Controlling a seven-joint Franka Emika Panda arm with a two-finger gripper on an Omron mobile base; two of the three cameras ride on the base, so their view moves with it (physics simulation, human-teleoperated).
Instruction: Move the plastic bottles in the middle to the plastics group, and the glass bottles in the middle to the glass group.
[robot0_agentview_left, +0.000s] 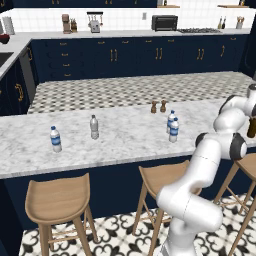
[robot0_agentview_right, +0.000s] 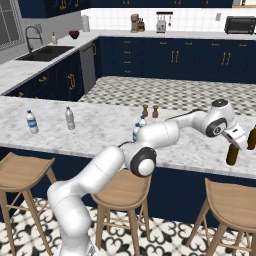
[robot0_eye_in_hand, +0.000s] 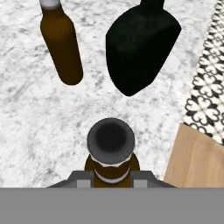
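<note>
brown glass bottle (robot0_eye_in_hand: 111, 151) neck btwn pincer (robot0_eye_in_hand: 111, 183) tips | pincer clamped on it, upright

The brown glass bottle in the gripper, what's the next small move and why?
Probably lower it onto the marble counter and then open. The gripper is shut on the brown glass bottle, already close beside the other brown bottle of the glass group, with bare marble beneath.

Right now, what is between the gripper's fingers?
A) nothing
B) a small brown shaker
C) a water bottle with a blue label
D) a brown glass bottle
D: in the hand view the gripper is closed around the neck of the brown glass bottle.
</note>
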